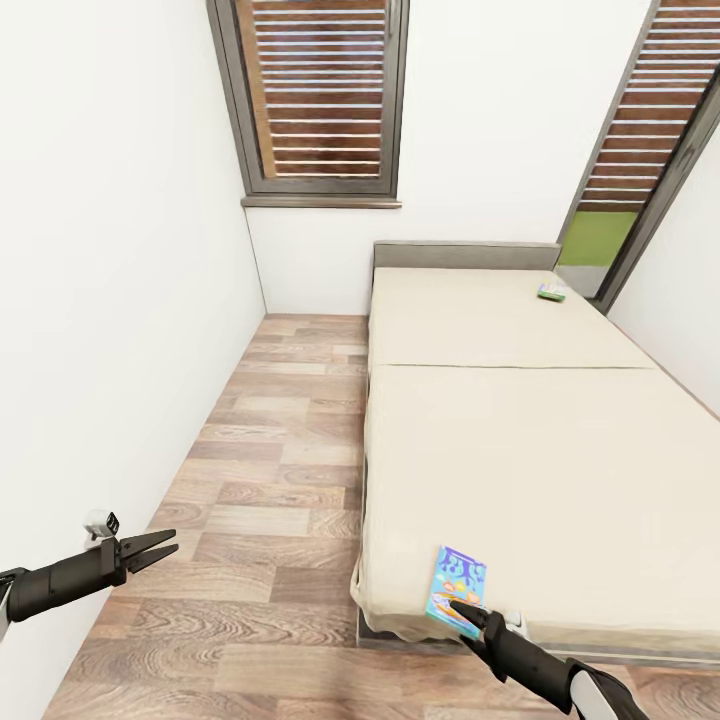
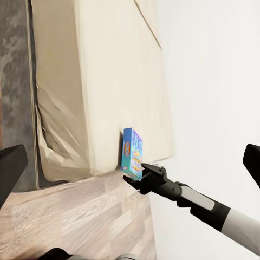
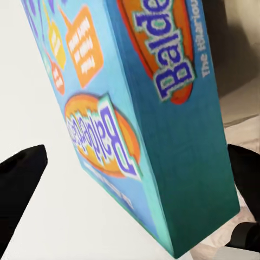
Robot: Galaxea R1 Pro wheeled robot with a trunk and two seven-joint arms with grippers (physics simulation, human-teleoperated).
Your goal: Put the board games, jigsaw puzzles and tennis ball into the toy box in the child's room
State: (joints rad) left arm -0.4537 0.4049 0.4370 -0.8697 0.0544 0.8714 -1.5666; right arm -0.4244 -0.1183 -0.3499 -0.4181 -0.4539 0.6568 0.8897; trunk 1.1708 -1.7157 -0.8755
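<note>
A blue board game [image 1: 457, 590] with cartoon print lies on the near corner of the bed [image 1: 520, 440], overhanging its edge a little. My right gripper [image 1: 468, 612] is at the box's near end, open, with one black finger [image 3: 21, 189] off the cover side and the other by the opposite side of the box [image 3: 135, 108]. The left wrist view shows the same box [image 2: 132, 151] with the right gripper [image 2: 135, 181] at its end. A green-white board game [image 1: 552, 291] lies far off near the headboard. My left gripper [image 1: 160, 550] hangs open over the floor, holding nothing.
A strip of wooden floor [image 1: 270, 480] runs between the bed and the white wall [image 1: 110, 300] on the left. A shuttered window [image 1: 322, 100] is in the back wall, and a glazed door [image 1: 640, 180] stands at the back right.
</note>
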